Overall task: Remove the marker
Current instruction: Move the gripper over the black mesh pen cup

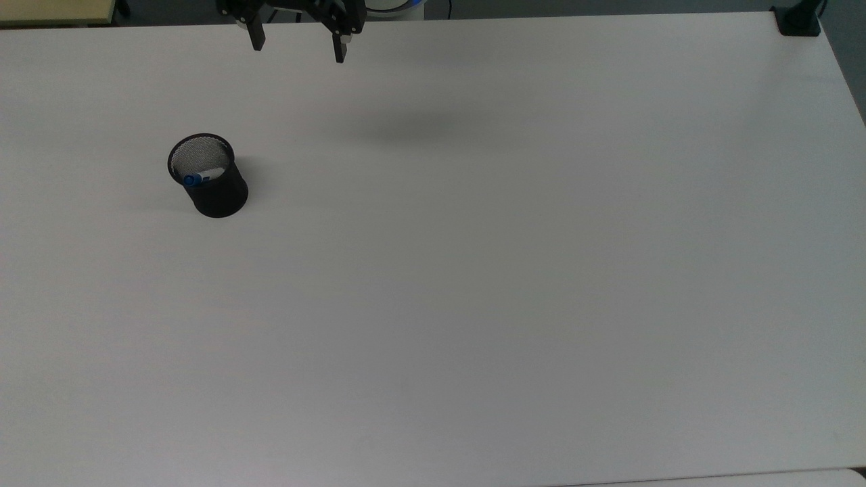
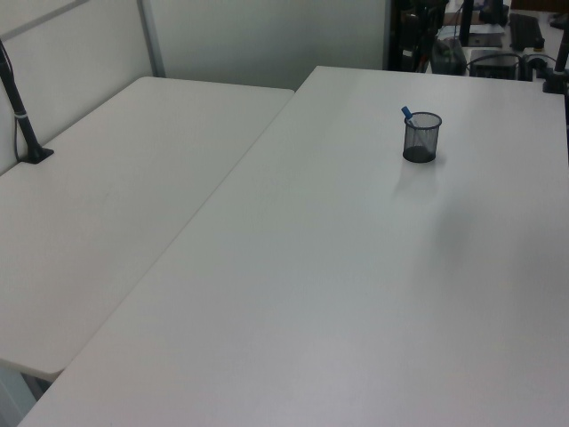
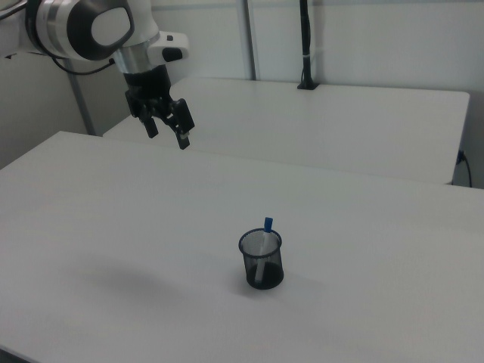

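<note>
A black mesh cup (image 1: 208,177) (image 2: 421,137) (image 3: 262,262) stands upright on the white table (image 1: 473,270). The marker (image 1: 200,178) (image 2: 406,114) (image 3: 265,231) leans inside it, white barrel down, blue cap poking above the rim. My gripper (image 1: 296,49) (image 3: 168,134) hangs open high above the table at the top view's upper edge, well apart from the cup and to its upper right in the top view. Nothing is between its fingers.
A second white table (image 2: 116,196) (image 3: 340,121) adjoins this one. A black clamp post (image 2: 22,116) (image 3: 305,45) stands on it, and a black mount (image 1: 798,20) sits at the top view's upper right corner. The arm's shadow (image 1: 419,128) falls on the table.
</note>
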Available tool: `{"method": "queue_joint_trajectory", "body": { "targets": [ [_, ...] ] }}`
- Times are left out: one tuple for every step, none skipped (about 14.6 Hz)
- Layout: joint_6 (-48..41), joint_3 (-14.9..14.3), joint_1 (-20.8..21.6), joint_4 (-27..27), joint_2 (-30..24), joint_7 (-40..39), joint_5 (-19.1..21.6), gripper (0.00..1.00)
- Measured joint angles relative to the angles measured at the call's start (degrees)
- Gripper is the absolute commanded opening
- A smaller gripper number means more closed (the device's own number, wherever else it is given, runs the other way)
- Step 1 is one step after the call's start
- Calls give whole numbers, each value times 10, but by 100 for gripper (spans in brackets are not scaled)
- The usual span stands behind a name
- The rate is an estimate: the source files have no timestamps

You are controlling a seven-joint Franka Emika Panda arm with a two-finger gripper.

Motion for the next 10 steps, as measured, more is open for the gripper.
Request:
{"method": "queue_joint_trajectory", "body": {
  "targets": [
    [0, 0, 0, 0, 0, 0, 0, 100],
    [0, 0, 0, 0, 0, 0, 0, 100],
    [0, 0, 0, 0, 0, 0, 0, 100],
    [0, 0, 0, 0, 0, 0, 0, 100],
    [0, 0, 0, 0, 0, 0, 0, 100],
    [0, 0, 0, 0, 0, 0, 0, 100],
    [0, 0, 0, 0, 0, 0, 0, 100],
    [0, 0, 0, 0, 0, 0, 0, 100],
    [0, 0, 0, 0, 0, -2, 0, 100],
    [-2, 0, 0, 0, 0, -9, 0, 100]
  ]
}}
